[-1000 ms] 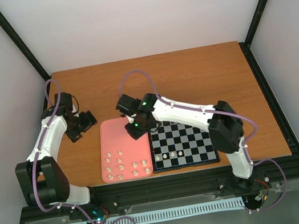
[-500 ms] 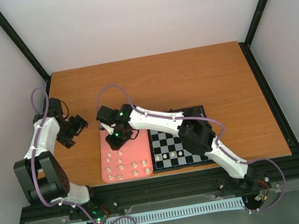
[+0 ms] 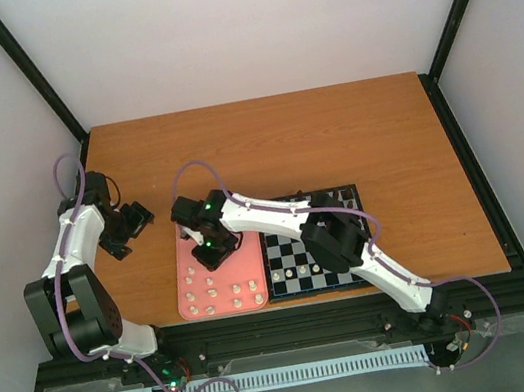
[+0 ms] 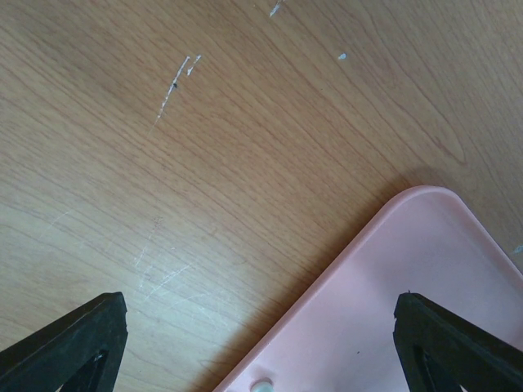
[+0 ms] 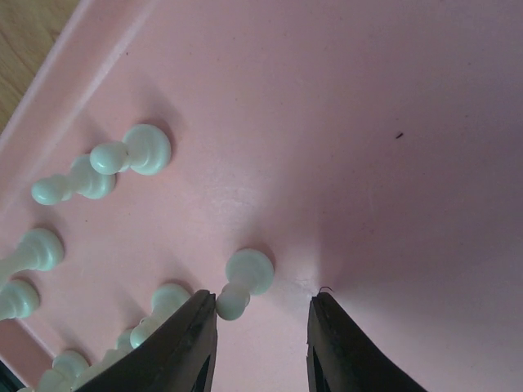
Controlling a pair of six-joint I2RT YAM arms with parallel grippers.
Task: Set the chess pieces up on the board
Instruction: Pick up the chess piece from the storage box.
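The small cream-white plastic chess pieces point(image 5: 131, 151) are mostly on the flat pink rectangular tray point(image 3: 244, 265). They are scattered over the tray's near half, and they stand upright. Four more stand in a short line on the small square chessboard point(image 3: 290, 252) of black and pale squares with a black rim. That line is one row in from the board's near edge, at the end closest to the tray. The board lies just beside the tray's right edge, and the two appear to touch.

One cream-white pawn point(image 5: 245, 276) stands upright near the middle of the tray. Its round head is at the mouth of the right gripper point(image 5: 261, 298). The black fingers point(image 5: 196, 343) stand narrowly apart and low over the tray. One finger is right against the pawn's head, and the other is clear of it with bare pink showing between. Nothing is clamped. The white right arm reaches across the board to get over the tray.

The left gripper point(image 4: 257, 306) hangs beyond the tray's far left corner, over the orange-brown wooden table point(image 3: 332, 133) on which the tray rests. Its jaws are spread wide and hold nothing. The tray's rounded corner and the top of one pale piece show between them in the left wrist view.
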